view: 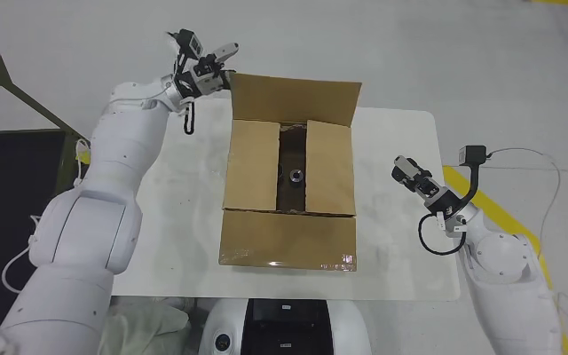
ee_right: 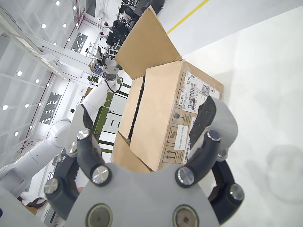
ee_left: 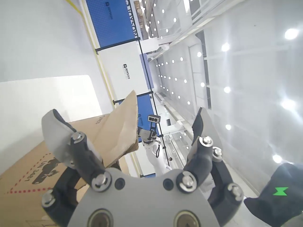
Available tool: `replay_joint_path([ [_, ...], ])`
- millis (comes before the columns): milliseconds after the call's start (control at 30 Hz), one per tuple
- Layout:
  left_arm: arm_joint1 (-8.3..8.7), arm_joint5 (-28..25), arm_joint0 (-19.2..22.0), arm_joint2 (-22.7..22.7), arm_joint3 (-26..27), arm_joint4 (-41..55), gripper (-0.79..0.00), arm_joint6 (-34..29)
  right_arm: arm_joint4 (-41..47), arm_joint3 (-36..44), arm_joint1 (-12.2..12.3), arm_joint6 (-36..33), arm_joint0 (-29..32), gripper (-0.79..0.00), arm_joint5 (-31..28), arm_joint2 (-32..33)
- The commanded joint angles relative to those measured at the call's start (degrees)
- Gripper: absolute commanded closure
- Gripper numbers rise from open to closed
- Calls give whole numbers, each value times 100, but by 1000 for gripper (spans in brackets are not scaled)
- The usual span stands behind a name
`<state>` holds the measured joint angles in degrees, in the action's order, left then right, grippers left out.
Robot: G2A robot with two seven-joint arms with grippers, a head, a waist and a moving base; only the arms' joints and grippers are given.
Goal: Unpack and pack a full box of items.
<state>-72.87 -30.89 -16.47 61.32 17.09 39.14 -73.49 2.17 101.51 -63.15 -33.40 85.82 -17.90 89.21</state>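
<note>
Left hand (ee_left: 127, 113), right hand (ee_right: 146, 107) near box (view: 328, 169)

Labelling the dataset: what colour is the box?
Brown cardboard; the box shows best in the top view.

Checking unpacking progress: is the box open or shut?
Partly open. The box has its far flap up; two side flaps lie folded in, a gap between them.

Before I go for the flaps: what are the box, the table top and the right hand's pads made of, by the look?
Box: brown cardboard, matt, with rough, fibrous flap edges.
Table: smooth white top with a faint sheen, likely laminate or plastic; I cannot tell which.
Right hand pads: black with a ribbed texture, probably rubber.
</note>
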Motion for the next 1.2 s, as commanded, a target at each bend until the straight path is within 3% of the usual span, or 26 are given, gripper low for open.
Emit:
replay_joint_path([
  [0, 31, 116, -29, 65, 111, 90, -785, -107, 0, 0, 0, 0, 0, -785, 0, 0],
  [600, 404, 1422, -505, 436, 1660, 309, -785, -1414, 0, 0, 0, 0, 0, -785, 0, 0],
  [833, 487, 1460, -717, 30, 2135, 436, -785, -1451, 0, 0, 0, 0, 0, -785, 0, 0],
  [1167, 747, 1460, -844, -599, 2455, 760, -785, -1451, 0, 0, 0, 0, 0, -785, 0, 0],
])
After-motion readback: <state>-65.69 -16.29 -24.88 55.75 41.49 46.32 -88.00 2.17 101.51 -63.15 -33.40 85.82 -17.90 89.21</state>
